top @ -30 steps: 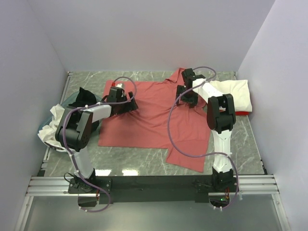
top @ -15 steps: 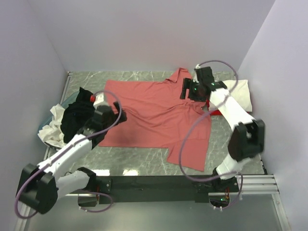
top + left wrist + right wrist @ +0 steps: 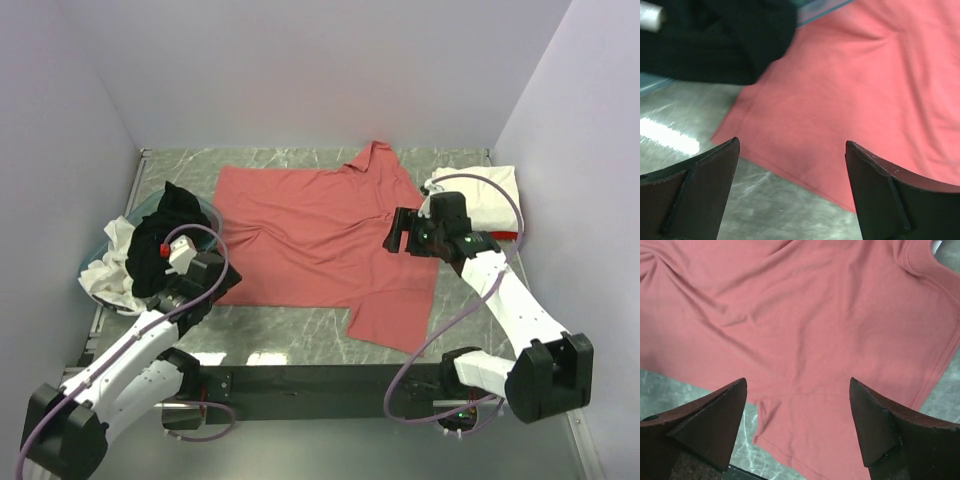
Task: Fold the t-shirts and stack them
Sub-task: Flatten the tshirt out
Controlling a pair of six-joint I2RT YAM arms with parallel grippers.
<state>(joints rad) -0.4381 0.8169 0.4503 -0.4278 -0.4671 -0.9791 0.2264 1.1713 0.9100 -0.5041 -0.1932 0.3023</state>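
Now left end effector [image 3: 792, 145] and right end effector [image 3: 797, 382] gape above one salmon t-shirt [image 3: 320, 230].

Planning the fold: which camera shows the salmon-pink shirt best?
Top external. The whole salmon-pink shirt is in frame there, spread out with its full outline visible. The left wrist view shows only part of the body with one hem corner. The right wrist view shows most of the body, a sleeve and several edges, but not the whole outline.

1. The salmon-pink shirt [image 3: 320, 235] was plain, with no pattern.
2. The counter [image 3: 300, 322] was grey-green with pale marble veining.
3. The black shirt [image 3: 165, 235] and the white shirt [image 3: 105, 272] stood out against the translucent teal basin [image 3: 815, 12].
4. The cream-white shirt [image 3: 492, 192] showed a red shirt [image 3: 507, 234] at its edge.
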